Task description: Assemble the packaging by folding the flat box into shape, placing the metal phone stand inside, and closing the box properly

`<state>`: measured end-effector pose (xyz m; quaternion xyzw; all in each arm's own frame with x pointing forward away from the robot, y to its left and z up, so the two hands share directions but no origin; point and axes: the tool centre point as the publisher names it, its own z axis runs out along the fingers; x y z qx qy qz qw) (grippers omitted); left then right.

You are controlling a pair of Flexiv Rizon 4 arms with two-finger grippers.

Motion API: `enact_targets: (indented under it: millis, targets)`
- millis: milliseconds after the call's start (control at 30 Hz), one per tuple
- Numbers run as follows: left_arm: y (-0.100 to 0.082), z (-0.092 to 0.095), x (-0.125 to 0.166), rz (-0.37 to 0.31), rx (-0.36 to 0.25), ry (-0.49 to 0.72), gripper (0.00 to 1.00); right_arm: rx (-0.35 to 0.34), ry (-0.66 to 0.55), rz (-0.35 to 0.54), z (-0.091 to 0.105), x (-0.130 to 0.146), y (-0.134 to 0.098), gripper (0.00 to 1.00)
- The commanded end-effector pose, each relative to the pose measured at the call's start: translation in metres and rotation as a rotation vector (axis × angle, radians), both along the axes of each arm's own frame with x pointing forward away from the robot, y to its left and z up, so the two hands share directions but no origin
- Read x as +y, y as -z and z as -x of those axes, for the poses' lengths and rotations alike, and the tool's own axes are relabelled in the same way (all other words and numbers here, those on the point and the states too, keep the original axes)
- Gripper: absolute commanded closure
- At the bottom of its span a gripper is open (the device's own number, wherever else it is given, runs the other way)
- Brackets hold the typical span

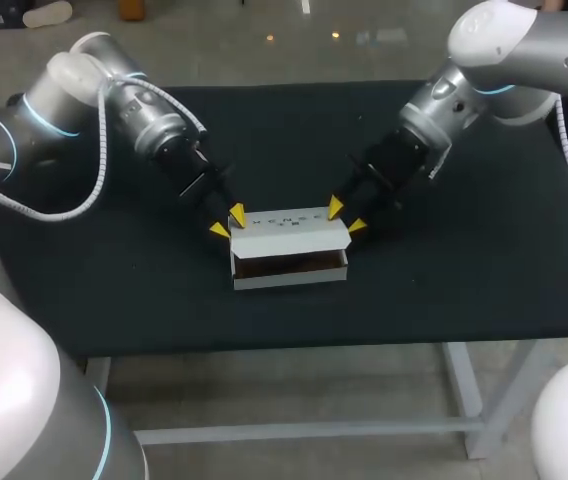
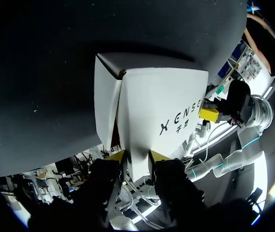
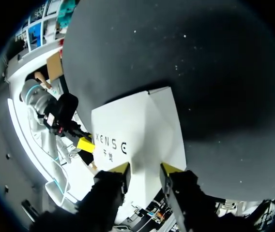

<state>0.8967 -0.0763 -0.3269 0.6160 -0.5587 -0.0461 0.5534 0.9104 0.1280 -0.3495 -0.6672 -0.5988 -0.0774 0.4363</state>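
A white cardboard box (image 1: pixel 289 235) stands on the black table top, its lid panel raised and a dark opening showing along the front side. What lies inside is too dark to make out. My left gripper (image 1: pixel 227 223) holds the box's left end, and in the left wrist view that end of the box (image 2: pixel 157 96) fills the gap between the gripper's (image 2: pixel 137 155) yellow tips. My right gripper (image 1: pixel 346 217) is at the right end; in the right wrist view the box (image 3: pixel 142 125) sits the same way within that gripper (image 3: pixel 145 168).
The black table (image 1: pixel 114 270) stretches bare to both sides and in front of the box. Each wrist view shows the other arm's yellow fingertip beyond the box: the right one (image 2: pixel 209 114) and the left one (image 3: pixel 85 144).
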Motion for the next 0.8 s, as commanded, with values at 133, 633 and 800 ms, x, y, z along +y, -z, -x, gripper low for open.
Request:
enact_targets:
  millis: [133,633,800]
  targets:
    - [-0.0003,0.0022,-0.0020,-0.008,-0.007,0.002,0.67,0.001,-0.007,0.003,-0.0018,0.0010,0.0031,0.58]
    - [0.0021,0.0054,-0.0021,-0.016,-0.011,0.006,0.67,-0.001,-0.013,0.007,-0.0014,-0.0006,0.0073,0.58]
    - [0.0020,0.0060,-0.0021,-0.015,-0.012,0.008,0.67,-0.001,-0.017,0.010,-0.0017,0.0002,0.0056,0.58]
